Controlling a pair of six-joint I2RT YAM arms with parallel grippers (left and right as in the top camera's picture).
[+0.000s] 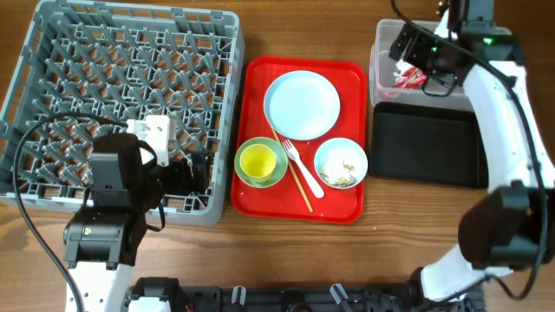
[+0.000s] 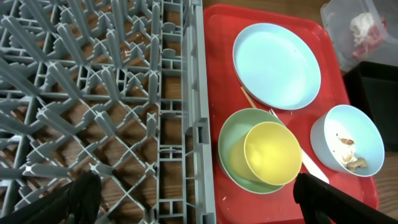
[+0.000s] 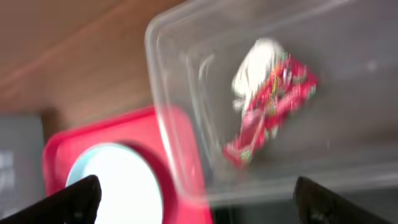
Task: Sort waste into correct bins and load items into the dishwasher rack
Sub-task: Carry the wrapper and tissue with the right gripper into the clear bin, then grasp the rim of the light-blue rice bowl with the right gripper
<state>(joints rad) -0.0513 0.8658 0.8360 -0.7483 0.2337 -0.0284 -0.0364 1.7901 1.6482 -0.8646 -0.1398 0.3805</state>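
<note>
The red-and-white wrapper lies inside the clear tub, also seen in the overhead view. My right gripper is open and empty above the tub. The black tray lies beside the tub. On the red tray sit the pale plate, a yellow-green cup nested in a pale bowl, a bowl with beige crumbs, a white fork and chopsticks. My left gripper is open and empty over the grey rack's edge.
The wooden table shows around the trays. Black cables run beside the left arm and over the right arm. The rack holds nothing.
</note>
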